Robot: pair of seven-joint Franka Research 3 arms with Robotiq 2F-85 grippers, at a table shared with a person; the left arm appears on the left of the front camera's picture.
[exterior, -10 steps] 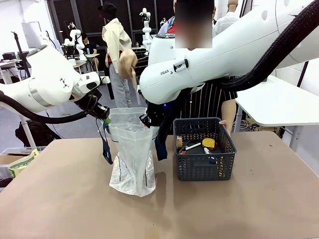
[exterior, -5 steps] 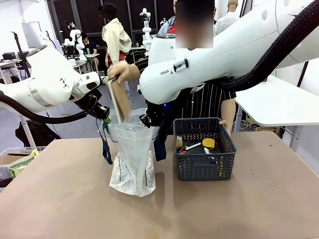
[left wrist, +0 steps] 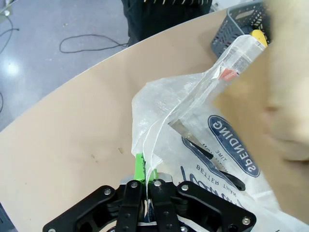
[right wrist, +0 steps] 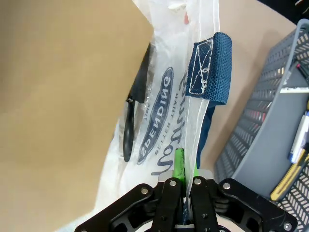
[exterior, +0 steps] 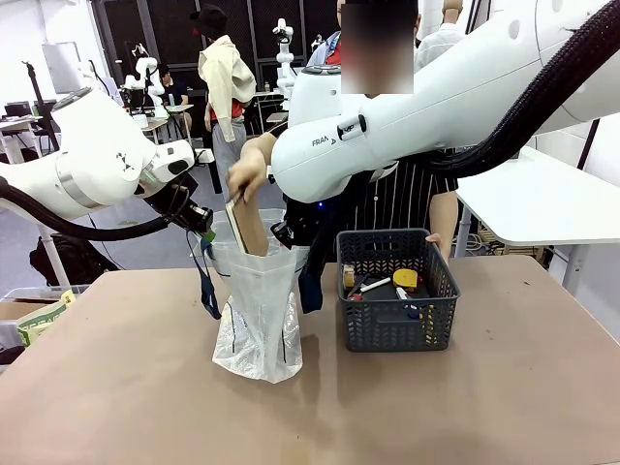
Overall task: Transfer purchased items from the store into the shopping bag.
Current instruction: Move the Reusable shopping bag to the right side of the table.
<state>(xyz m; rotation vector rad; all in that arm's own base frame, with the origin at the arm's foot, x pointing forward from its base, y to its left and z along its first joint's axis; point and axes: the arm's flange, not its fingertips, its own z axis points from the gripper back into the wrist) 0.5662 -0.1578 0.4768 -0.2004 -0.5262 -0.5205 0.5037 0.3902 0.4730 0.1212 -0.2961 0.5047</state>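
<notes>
Brown tabletop [exterior: 484,387] in a busy workshop: the left gripper [left wrist: 146,180] and right gripper [right wrist: 187,174] each pinch the white shopping bag [exterior: 257,320] by its rim, holding it open. A person's hand [exterior: 247,174] lowers a brown packet [exterior: 248,225] in; several small items [exterior: 405,281] wait in the grey basket [exterior: 392,325] beside it.

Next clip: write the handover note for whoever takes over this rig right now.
Left gripper: shut on the shopping bag at its rim, holding one side of the mouth up.
Right gripper: shut on the opposite rim, beside the navy handle.
Person's hand: holds the flat brown packet, partly inside the open bag.
Basket: on the table, right of the bag, with several small items inside, a yellow one among them.
Done: bag held open, packet going in.
Left: the basket's items.
</notes>
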